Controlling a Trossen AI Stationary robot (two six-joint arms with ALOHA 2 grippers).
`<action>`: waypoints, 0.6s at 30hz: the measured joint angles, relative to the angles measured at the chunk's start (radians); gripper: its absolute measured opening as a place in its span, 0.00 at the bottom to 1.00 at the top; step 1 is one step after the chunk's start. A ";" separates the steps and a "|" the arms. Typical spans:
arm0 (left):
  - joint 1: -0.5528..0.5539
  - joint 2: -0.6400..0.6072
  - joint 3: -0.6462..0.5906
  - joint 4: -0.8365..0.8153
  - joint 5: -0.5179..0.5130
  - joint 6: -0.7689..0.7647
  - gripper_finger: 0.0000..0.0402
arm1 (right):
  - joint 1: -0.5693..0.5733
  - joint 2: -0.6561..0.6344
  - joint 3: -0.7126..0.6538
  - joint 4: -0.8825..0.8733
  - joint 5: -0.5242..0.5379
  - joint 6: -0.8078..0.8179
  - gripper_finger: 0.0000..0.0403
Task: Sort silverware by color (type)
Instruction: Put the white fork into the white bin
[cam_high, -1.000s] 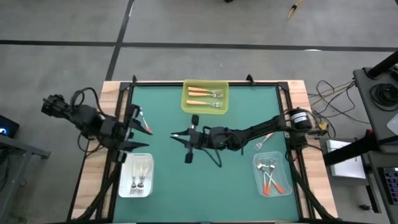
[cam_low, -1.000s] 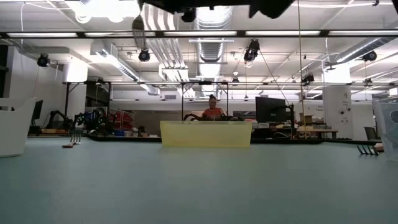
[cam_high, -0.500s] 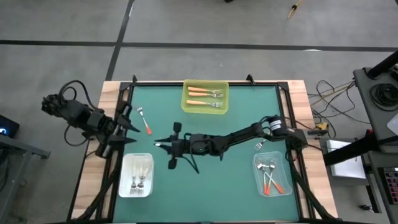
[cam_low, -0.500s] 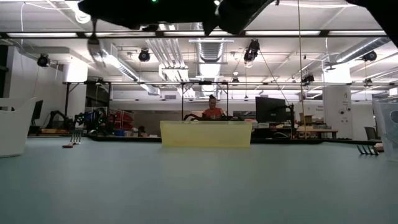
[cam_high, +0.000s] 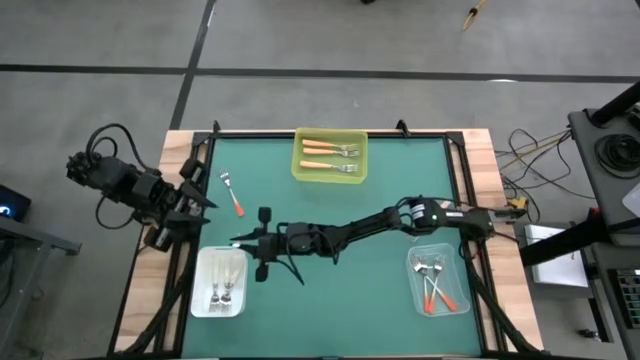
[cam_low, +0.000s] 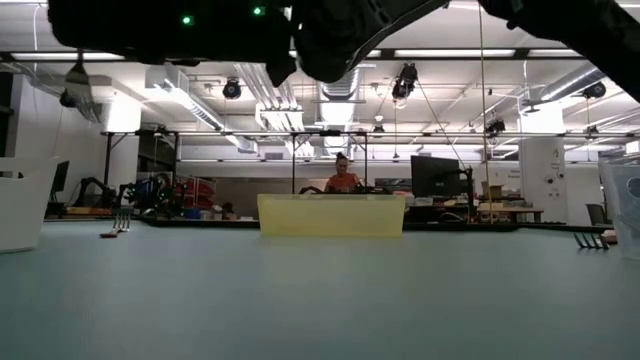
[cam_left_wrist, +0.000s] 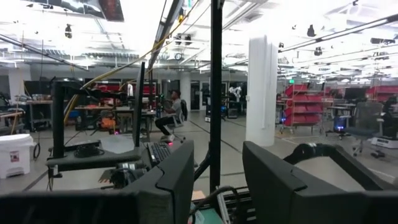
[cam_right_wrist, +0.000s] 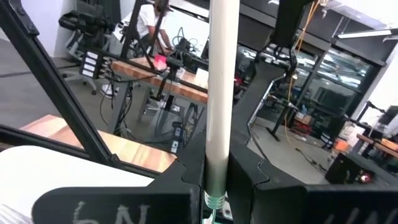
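The white-handled fork (cam_right_wrist: 222, 93) is held in your right gripper (cam_high: 248, 243): in the right wrist view its pale handle stands between the two dark fingers, which are closed narrowly on it. In the high view this gripper is stretched far across the green table (cam_high: 400, 160) and hangs just beside the upper right corner of the white tray (cam_high: 200, 262), which already has several white-handled forks in it.

So I judge that the step in hand is the delivery of a white fork to the white tray. For the next move you need to bring the gripper a little further, over the inside of the tray, then lower it and open the fingers so the fork lands with the others and not on the rim.

Other silverware is already in place: three light orange forks lie in the yellow tray (cam_high: 300, 140) at the far edge, and forks lie in the clear tray (cam_high: 460, 290) at the right, two with red-orange handles. One red-orange fork (cam_high: 233, 193) lies alone on the table near your left gripper (cam_high: 200, 200), and one more fork (cam_high: 418, 233) lies beside the right arm.

The left gripper waits at the left edge of the table; its fingers stand partly apart and hold nothing.
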 joint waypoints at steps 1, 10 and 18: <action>0.000 -0.002 0.000 -0.001 0.000 -0.003 0.29 | 0.000 0.012 0.018 -0.002 -0.002 -0.001 0.06; 0.000 -0.009 0.000 -0.008 0.000 -0.023 0.29 | 0.001 0.104 0.114 -0.023 -0.062 0.000 0.06; 0.000 -0.004 0.000 -0.012 0.000 -0.023 0.29 | 0.006 0.134 0.114 -0.013 -0.156 -0.001 0.06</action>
